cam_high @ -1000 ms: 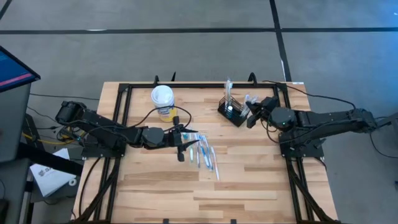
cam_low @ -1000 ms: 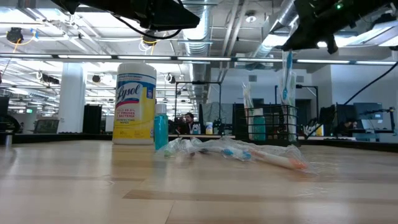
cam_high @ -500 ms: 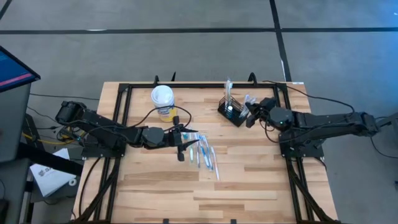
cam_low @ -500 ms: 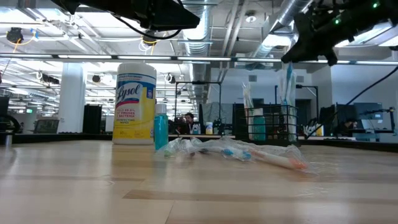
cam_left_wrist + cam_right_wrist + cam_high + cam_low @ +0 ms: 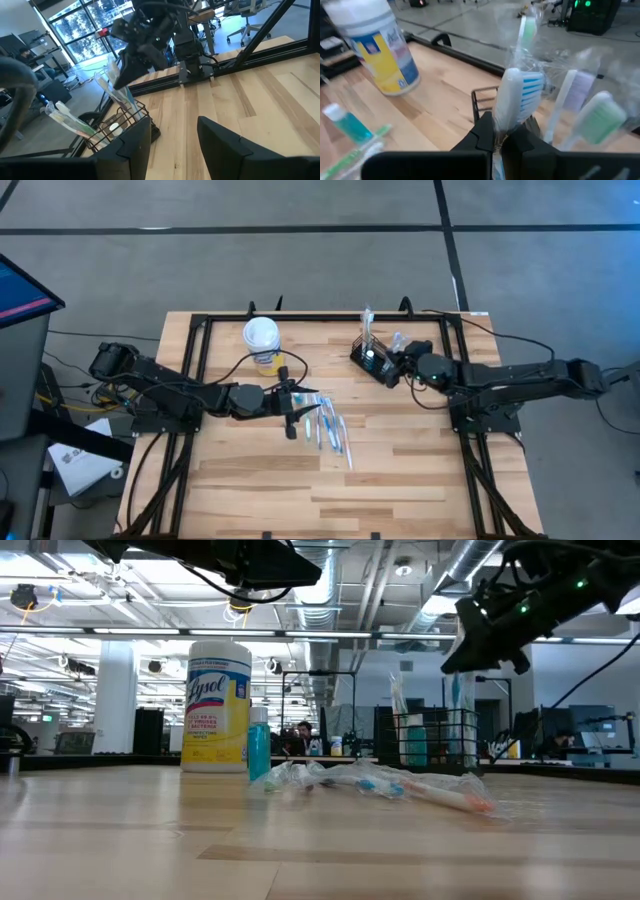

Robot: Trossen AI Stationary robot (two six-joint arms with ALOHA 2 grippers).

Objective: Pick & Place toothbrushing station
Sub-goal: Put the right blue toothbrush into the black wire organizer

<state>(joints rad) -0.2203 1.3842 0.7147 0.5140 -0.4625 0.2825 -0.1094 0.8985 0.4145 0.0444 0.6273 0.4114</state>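
Right pincer (image 5: 398,363) has crept in toward the toothbrushing station (image 5: 374,359) since a second ago and now sits right over its near edge; left arm hasn't budged.

Right pincer is clamped on a wrapped toothbrush with white head and blue bristles (image 5: 516,95), held upright. In the right wrist view the black mesh rim is directly below the tips, with other wrapped brushes (image 5: 592,117) already standing in it just beyond.

Left pincer (image 5: 290,402) hangs with its jaws parted and nothing in them, over the loose pile of wrapped toothbrushes (image 5: 330,427) on the worktop (image 5: 400,470). Yellow wipes canister (image 5: 262,341) is off to its side, and a small teal bottle (image 5: 259,743) stands just by that.

Step, I'd say: placing a brush into the caddy. Next move needs the handle lined up with a free compartment, a straight descent, then release. Watch the neighbouring brushes' wrap for snagging.
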